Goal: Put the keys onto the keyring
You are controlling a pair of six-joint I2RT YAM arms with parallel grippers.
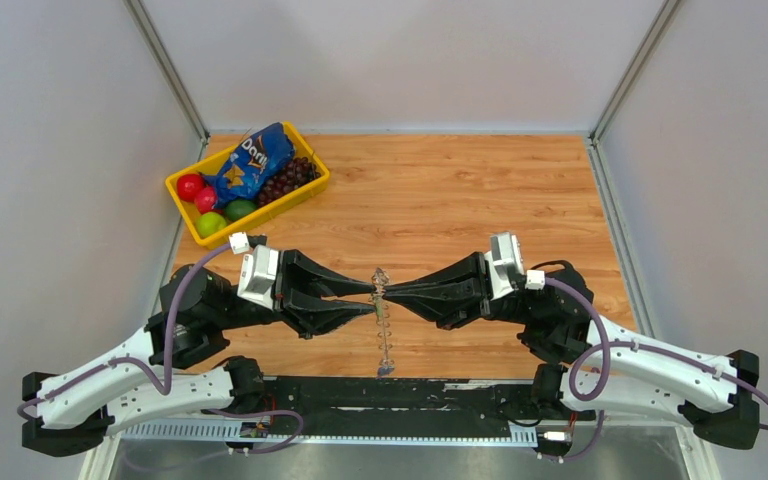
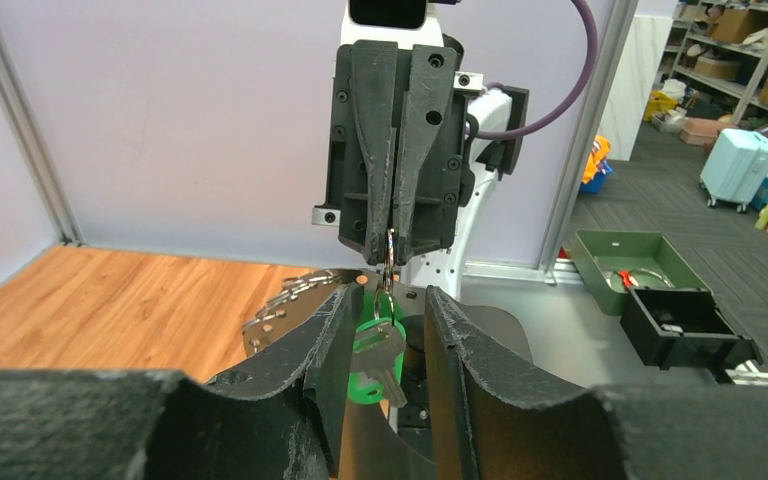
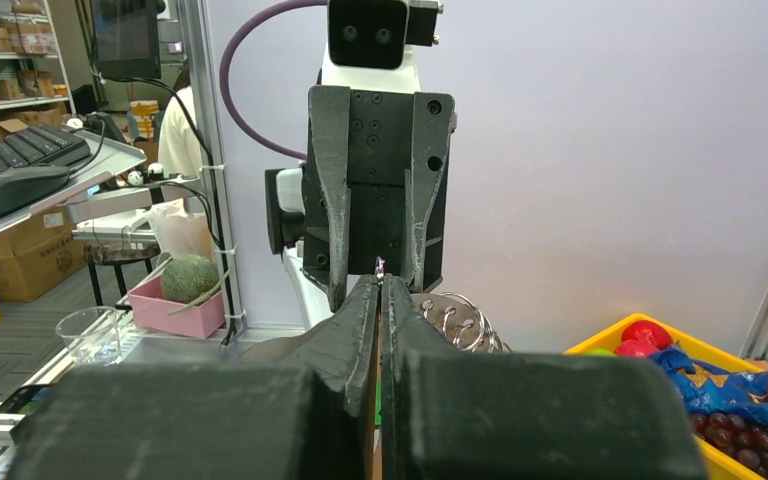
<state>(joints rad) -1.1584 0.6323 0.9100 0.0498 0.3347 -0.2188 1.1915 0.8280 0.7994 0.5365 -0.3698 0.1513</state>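
My two grippers meet tip to tip above the middle of the table. My right gripper (image 1: pixel 392 296) is shut on a thin silvery wire of the keyring (image 1: pixel 384 340), which hangs edge-on toward the near edge. In the left wrist view the right gripper (image 2: pixel 390 250) pinches that wire, and the keys (image 2: pixel 382 345), with their green tag (image 2: pixel 368 385), hang just below it. My left gripper (image 2: pixel 390 300) is open, its fingers on either side of the keys. The keyring's fringe of silver pieces (image 2: pixel 285 305) shows to the left. It also shows in the right wrist view (image 3: pixel 460 318) beside my shut right gripper (image 3: pixel 379 280).
A yellow basket (image 1: pixel 185 205) at the back left holds a blue chip bag (image 1: pixel 250 165), grapes and red and green fruit. Grey walls close in the table on the left, back and right. A black rail (image 1: pixel 380 395) runs along the near edge.
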